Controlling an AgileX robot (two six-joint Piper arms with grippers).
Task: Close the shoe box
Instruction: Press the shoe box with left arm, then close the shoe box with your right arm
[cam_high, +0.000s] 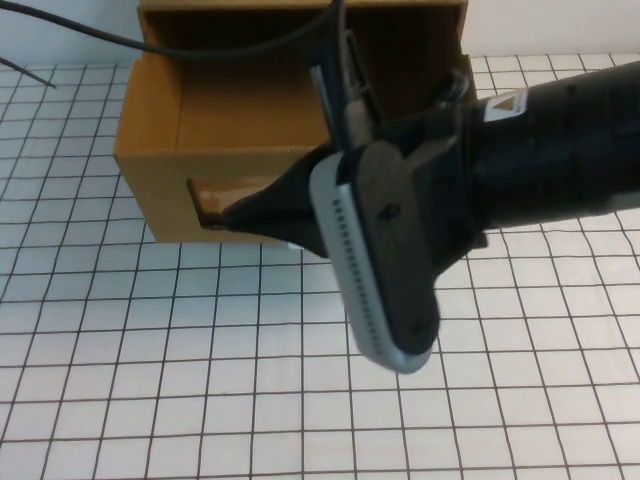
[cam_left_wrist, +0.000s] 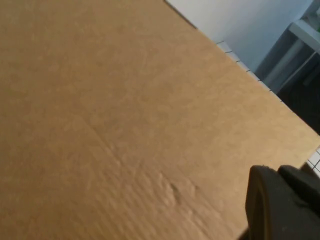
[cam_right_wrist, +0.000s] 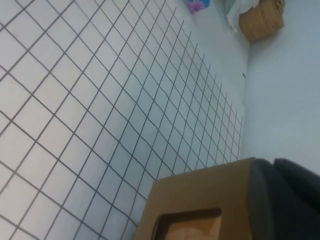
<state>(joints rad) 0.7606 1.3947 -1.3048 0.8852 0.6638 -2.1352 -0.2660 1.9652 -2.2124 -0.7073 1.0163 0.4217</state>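
The shoe box (cam_high: 200, 140) stands on the far middle part of the gridded tabletop (cam_high: 200, 380). It is brown cardboard, its top is open, and the open inside shows from above. The clear window (cam_high: 215, 195) is in the near front wall.

The right gripper (cam_high: 225, 215) comes in from the right, close under the high camera, and its dark tip is in the air, only overlapping the window on the box front in view. I cannot tell how far its fingers are apart.

The left gripper (cam_left_wrist: 280, 205) is close against a flat cardboard wall of the box; its opening I also cannot tell.
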